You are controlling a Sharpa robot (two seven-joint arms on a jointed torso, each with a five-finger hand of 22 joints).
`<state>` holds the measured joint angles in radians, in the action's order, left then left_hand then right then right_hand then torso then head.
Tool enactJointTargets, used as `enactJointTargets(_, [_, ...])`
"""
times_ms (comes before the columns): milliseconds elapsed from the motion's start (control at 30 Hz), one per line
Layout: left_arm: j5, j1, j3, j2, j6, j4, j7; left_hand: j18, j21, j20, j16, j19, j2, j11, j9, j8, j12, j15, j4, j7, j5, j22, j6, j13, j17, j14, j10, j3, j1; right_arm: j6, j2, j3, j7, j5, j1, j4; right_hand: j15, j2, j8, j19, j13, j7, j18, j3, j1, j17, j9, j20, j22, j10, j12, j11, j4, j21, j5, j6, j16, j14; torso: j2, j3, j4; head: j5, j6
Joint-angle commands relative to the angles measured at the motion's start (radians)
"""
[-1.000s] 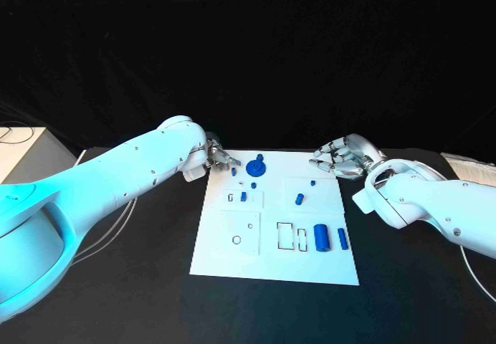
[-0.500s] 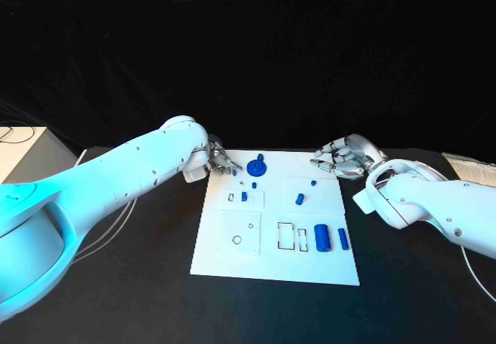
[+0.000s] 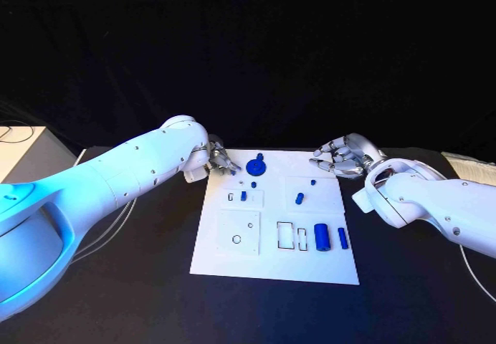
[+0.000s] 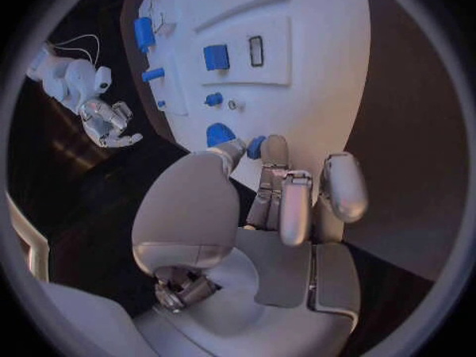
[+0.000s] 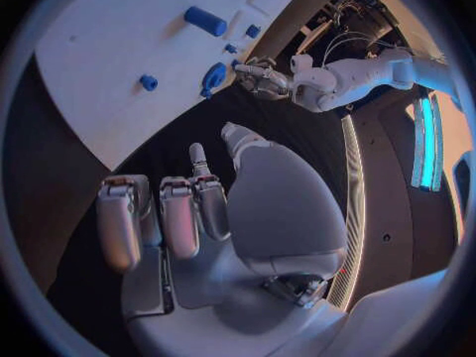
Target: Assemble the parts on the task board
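Note:
The white task board (image 3: 233, 261) lies in the middle of the black table. A blue gear-like part (image 3: 256, 169) stands near its far edge, with small blue pegs (image 3: 301, 198) below it and two blue cylinders (image 3: 322, 236) at the lower right. My left hand (image 3: 219, 160) is over the board's far left corner. In the left wrist view its thumb and a fingertip (image 4: 274, 146) are around a small blue part (image 4: 256, 145), not yet closed on it, just beside the gear-like part (image 4: 219, 132). My right hand (image 3: 342, 157) hovers off the far right corner, loosely curled and holding nothing.
A white box (image 3: 23, 149) stands at the table's left edge, with thin cables beside it. A pale object (image 3: 470, 166) lies at the far right. Bare black table (image 3: 124, 301) surrounds the board on all sides.
My left hand has edged a little to the right, and its fingertips have come in around the small blue part by the gear-like part. The right hand has not moved.

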<state>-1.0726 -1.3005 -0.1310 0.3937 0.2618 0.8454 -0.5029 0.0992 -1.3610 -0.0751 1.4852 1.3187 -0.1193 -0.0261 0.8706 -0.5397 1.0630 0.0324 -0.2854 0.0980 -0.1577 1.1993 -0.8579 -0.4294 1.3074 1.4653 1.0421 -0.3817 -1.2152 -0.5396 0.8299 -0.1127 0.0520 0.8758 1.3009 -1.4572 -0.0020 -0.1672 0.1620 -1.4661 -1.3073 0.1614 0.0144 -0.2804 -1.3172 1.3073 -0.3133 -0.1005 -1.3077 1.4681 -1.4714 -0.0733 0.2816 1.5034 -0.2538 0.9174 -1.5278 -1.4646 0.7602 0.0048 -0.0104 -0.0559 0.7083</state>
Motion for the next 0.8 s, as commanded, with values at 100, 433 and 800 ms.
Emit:
enactJointTargets(100, [0.068, 0.000, 0.000, 0.003, -0.043, 0.011, 0.012, -0.013, -0.005, 0.012, 0.009, 0.001, 0.004, 0.018, 0.037, -0.055, 0.003, 0.016, 0.013, -0.019, -0.004, 0.005, 0.015, 0.001, 0.107, 0.043, -0.001, -0.105, -0.068, 0.003, -0.001, 0.000, -0.008, 0.003, 0.000, 0.000, 0.004, -0.003, 0.004, -0.071, -0.188, 0.001, 0.004, -0.007, 0.001, 0.133, 0.000, -0.005, -0.216, 0.021, -0.002, -0.004, 0.001, -0.002, -0.006, -0.005, 0.004, -0.075, 0.000, -0.0002, -0.0003, -0.001, 0.002])
enactJointTargets(433, [0.154, 0.000, -0.001, 0.023, -0.079, 0.043, 0.018, -0.014, -0.014, 0.018, 0.014, 0.003, -0.087, 0.019, 0.127, -0.185, 0.004, 0.017, 0.181, -0.017, -0.022, 0.020, 0.072, 0.003, 0.111, 0.045, 0.010, -0.554, 0.014, 0.010, -0.002, 0.000, -0.002, 0.003, 0.000, 0.000, 0.004, -0.003, 0.004, -0.071, -0.188, 0.001, 0.004, -0.008, 0.002, 0.133, 0.000, -0.005, -0.217, 0.021, -0.002, -0.004, 0.001, -0.001, -0.008, -0.005, 0.004, -0.074, -0.002, 0.0005, -0.0012, -0.004, 0.004])
enactJointTargets(800, [0.186, 0.000, -0.001, 0.086, -0.082, 0.148, 0.013, -0.015, -0.016, 0.017, 0.023, 0.003, -0.085, 0.021, 0.132, -0.200, 0.012, 0.020, 0.212, -0.019, -0.035, 0.023, 0.067, 0.000, 0.127, 0.052, 0.018, -0.582, 0.049, 0.015, 0.001, 0.000, 0.000, 0.003, 0.000, -0.004, 0.004, -0.003, 0.004, -0.071, -0.188, 0.001, 0.004, -0.008, 0.002, 0.133, 0.000, -0.005, -0.217, 0.021, -0.002, -0.004, 0.001, -0.001, -0.008, -0.005, 0.004, -0.074, -0.002, 0.0004, -0.0029, -0.008, 0.002])
